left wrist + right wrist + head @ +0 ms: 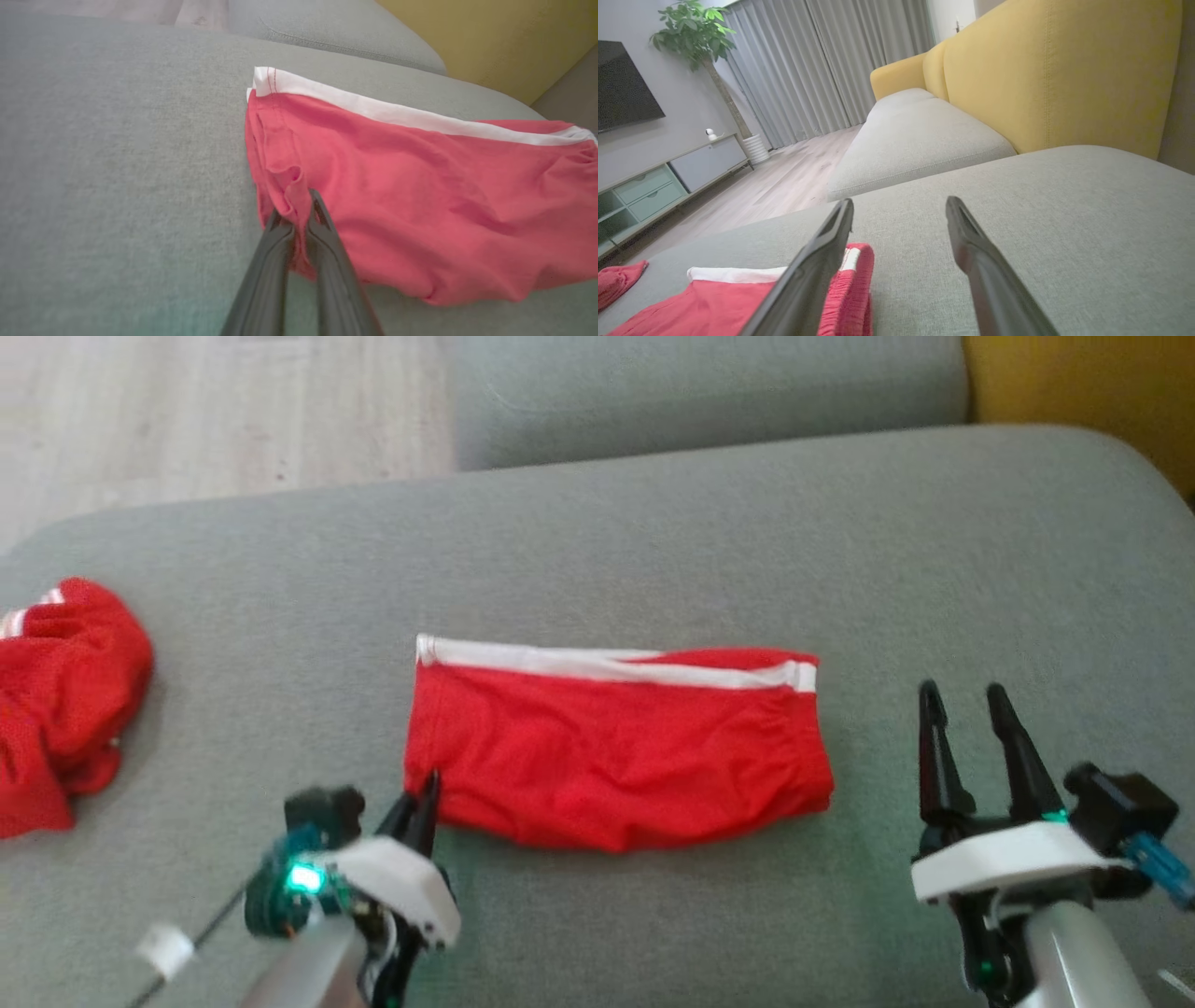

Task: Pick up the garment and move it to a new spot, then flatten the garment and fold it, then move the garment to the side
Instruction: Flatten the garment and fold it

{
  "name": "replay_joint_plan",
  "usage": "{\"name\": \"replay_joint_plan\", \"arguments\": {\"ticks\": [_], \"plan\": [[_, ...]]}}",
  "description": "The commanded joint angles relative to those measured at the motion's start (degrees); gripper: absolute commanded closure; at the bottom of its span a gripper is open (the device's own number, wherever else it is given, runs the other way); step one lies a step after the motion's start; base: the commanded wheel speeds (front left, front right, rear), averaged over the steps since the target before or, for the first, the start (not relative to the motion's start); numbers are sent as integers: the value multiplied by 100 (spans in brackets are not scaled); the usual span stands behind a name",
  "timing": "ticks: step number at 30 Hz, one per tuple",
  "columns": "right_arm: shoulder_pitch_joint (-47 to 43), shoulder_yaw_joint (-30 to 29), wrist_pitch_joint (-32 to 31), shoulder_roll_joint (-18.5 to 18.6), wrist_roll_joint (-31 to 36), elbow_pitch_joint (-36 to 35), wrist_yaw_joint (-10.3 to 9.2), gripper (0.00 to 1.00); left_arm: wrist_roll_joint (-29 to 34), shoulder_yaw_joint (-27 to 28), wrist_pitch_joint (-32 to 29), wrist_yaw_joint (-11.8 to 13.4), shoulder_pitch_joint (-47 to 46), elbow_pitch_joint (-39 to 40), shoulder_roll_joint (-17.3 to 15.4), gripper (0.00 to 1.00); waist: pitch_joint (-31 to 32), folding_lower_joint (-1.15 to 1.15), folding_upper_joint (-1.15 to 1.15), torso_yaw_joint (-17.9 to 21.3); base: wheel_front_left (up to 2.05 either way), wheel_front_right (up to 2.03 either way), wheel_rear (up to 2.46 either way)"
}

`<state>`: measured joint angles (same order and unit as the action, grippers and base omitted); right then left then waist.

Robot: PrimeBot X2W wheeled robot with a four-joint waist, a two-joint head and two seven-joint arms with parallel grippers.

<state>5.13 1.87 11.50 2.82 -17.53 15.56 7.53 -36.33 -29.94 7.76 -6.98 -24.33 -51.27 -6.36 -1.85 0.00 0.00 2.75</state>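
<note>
Red pieces, two — left fingers (324, 245) pinch the folded shorts (616, 756), right fingers (938, 756) wide, jersey (65, 691) crumpled aside.

We count two red garments: a folded garment (616, 756) and a crumpled garment (65, 700) well left of it. Two end effectors: the left end effector (431, 782) at the folded garment's near left corner, the right end effector (962, 693) off its right end. Two grey cushions: the near cushion (653, 551) under it, the far cushion (709, 392) beyond. One yellow backrest (1083, 383), one plant (693, 28), one TV (621, 88) and one cabinet (668, 172), all beyond it.
</note>
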Motion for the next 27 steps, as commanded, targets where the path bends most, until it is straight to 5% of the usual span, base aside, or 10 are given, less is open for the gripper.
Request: {"name": "replay_joint_plan", "arguments": {"ticks": [1, 12, 13, 14, 15, 27], "plan": [[59, 78, -17, 6, 61, -208, -4, 0, -43, 188, 96, 84, 68, 252, -175, 100, 131, 0, 0, -138, 0, 0, 0], [-248, -40, -172, 6, 122, -312, -4, 0, -270, 340, 230, 627, 1226, 1487, -194, 98, 250, 0, 0, -288, 0, 0, 0], [-254, -40, -182, 6, 126, -312, -4, 0, -231, 336, 272, 693, 1271, 1571, -211, 75, 256, 0, 0, -292, 0, 0, 0], [-256, -39, -189, 6, 129, -311, -4, 0, -189, 332, 318, 751, 1306, 1653, -229, 13, 263, 0, 0, -294, 0, 0, 0], [-252, -37, -197, 6, 133, -308, -4, 0, -151, 331, 359, 804, 1332, 1731, -245, 0, 272, 0, 0, -297, 0, 0, 0], [-385, -126, -299, 6, 241, -292, -4, 0, 405, 490, 689, 1318, 1652, 2965, -579, 0, 497, 0, 0, -514, 0, 0, 0]]}}
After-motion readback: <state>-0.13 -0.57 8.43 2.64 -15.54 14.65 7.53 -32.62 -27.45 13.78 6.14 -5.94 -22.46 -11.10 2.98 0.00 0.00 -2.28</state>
